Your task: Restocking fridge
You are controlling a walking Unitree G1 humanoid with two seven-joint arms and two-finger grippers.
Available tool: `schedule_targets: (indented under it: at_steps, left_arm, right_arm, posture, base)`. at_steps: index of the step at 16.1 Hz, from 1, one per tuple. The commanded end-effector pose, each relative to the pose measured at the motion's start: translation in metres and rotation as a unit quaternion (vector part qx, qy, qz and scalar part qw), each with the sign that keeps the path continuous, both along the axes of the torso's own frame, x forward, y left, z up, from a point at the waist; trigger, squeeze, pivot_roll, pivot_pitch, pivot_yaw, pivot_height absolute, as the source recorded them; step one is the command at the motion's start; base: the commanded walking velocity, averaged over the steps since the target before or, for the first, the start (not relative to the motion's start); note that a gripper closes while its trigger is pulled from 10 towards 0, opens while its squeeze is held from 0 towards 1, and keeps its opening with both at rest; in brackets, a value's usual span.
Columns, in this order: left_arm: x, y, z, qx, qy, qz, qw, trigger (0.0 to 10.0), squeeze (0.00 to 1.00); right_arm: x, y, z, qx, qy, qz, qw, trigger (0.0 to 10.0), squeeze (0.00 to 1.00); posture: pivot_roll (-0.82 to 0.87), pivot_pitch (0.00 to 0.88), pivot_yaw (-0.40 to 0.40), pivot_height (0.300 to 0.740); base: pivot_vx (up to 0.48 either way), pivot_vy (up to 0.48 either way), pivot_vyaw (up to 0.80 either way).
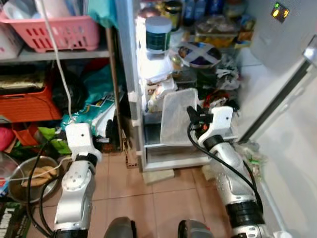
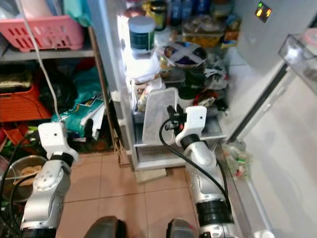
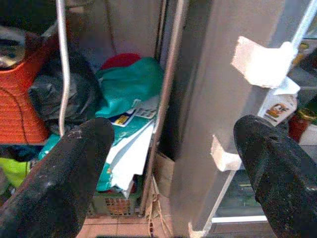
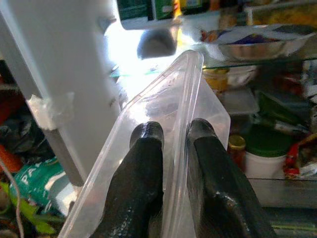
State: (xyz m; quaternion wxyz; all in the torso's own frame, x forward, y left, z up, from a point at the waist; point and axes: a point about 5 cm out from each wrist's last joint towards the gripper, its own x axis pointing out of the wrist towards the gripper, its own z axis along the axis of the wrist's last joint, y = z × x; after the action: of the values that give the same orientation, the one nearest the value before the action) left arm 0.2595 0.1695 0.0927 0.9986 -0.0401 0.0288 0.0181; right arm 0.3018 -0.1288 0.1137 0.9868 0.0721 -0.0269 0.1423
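The fridge [image 1: 277,64] stands open before me, its shelves crowded with jars, bowls and packets. My right gripper [image 1: 190,115] is shut on the rim of a clear plastic container [image 1: 177,116], which it holds upright on edge in front of the lower shelves. In the right wrist view both black fingers [image 4: 143,168] pinch the container's rim [image 4: 183,99]. My left gripper [image 3: 171,163] is open and holds nothing; its white wrist [image 1: 79,139] is low at the left, and it points at the fridge's left side wall [image 3: 218,99].
A cluttered rack stands left of the fridge with a pink basket [image 1: 59,29], an orange crate [image 1: 27,104] and teal bags [image 1: 96,111]. A metal bowl [image 1: 29,176] lies on the tiled floor. The open fridge door [image 1: 292,148] is on my right.
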Motion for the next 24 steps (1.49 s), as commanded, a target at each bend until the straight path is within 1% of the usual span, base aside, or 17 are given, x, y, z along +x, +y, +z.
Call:
schedule_targets:
  at_steps: [1, 4, 10, 11, 12, 14, 15, 16, 18, 21, 22, 24]
  left_arm:
    - [0.001, -0.004, 0.003, -0.002, -0.008, -0.008, 1.000, 10.0, 0.00]
    - [0.003, -0.004, 0.006, 0.000, -0.016, -0.017, 1.000, 10.0, 0.00]
    - [-0.001, -0.007, 0.004, -0.001, -0.012, -0.029, 1.000, 10.0, 0.00]
    - [-0.001, -0.011, 0.001, -0.010, 0.000, -0.047, 0.999, 10.0, 0.00]
    - [-0.001, -0.013, 0.000, -0.011, 0.002, -0.056, 0.998, 10.0, 0.00]
    - [-0.003, -0.022, -0.005, -0.021, 0.023, -0.091, 0.995, 10.0, 0.00]
    - [-0.006, -0.030, -0.007, -0.019, 0.026, -0.122, 0.992, 10.0, 0.00]
    - [-0.008, -0.035, -0.008, -0.008, 0.025, -0.140, 0.990, 10.0, 0.00]
    - [-0.009, -0.041, -0.008, -0.005, 0.027, -0.157, 0.987, 10.0, 0.00]
    - [-0.009, -0.040, -0.007, -0.008, 0.029, -0.164, 0.986, 10.0, 0.00]
    - [-0.009, -0.040, -0.006, -0.012, 0.022, -0.169, 0.985, 10.0, 0.00]
    - [-0.009, -0.039, -0.005, -0.005, 0.019, -0.173, 0.985, 10.0, 0.00]
  right_arm:
    - [0.000, -0.012, 0.003, -0.003, -0.003, -0.021, 1.000, 10.0, 0.00]
    - [0.002, -0.013, 0.004, -0.002, -0.007, -0.029, 1.000, 10.0, 0.00]
    - [0.006, -0.017, 0.007, -0.001, -0.010, -0.046, 0.999, 10.0, 0.00]
    - [0.006, -0.017, 0.007, -0.002, -0.011, -0.049, 0.999, 10.0, 0.00]
    - [0.006, -0.017, 0.007, -0.002, -0.012, -0.050, 0.999, 10.0, 0.00]
    - [0.006, -0.018, 0.007, -0.003, -0.012, -0.051, 0.999, 10.0, 0.00]
    - [0.006, -0.018, 0.007, -0.003, -0.012, -0.052, 0.999, 10.0, 0.00]
    - [0.006, -0.018, 0.007, -0.003, -0.013, -0.051, 0.999, 10.0, 0.00]
    - [0.006, -0.018, 0.007, -0.003, -0.012, -0.051, 0.999, 10.0, 0.00]
    - [0.007, -0.017, 0.007, -0.003, -0.013, -0.051, 0.999, 10.0, 0.00]
    - [0.007, -0.017, 0.008, -0.002, -0.015, -0.051, 0.999, 10.0, 0.00]
    - [0.008, -0.017, 0.010, -0.001, -0.016, -0.054, 0.998, 10.0, 0.00]
  posture:
    - [0.05, 0.107, 0.018, 0.740]
    - [0.05, 0.111, 0.021, 0.740]
    - [0.05, 0.119, 0.026, 0.740]
    - [0.06, 0.121, 0.026, 0.740]
    - [0.06, 0.122, 0.026, 0.740]
    - [0.06, 0.123, 0.027, 0.740]
    - [0.06, 0.124, 0.027, 0.740]
    - [0.05, 0.124, 0.027, 0.740]
    - [0.05, 0.124, 0.026, 0.740]
    - [0.06, 0.123, 0.027, 0.740]
    - [0.06, 0.125, 0.028, 0.740]
    - [0.06, 0.126, 0.031, 0.740]
  base:
    - [0.000, 0.000, -0.51]
    - [0.225, 0.000, 0.00]
    - [0.368, 0.000, 0.00]
    - [0.274, 0.000, 0.00]
    - [0.000, 0.000, 0.00]
    - [0.000, 0.000, 0.00]
    - [0.000, 0.000, 0.00]
    - [0.000, 0.000, 0.00]
    - [0.000, 0.000, 0.00]
    - [0.000, 0.000, 0.00]
    - [0.000, 0.000, 0.00]
    - [0.000, 0.000, -0.51]
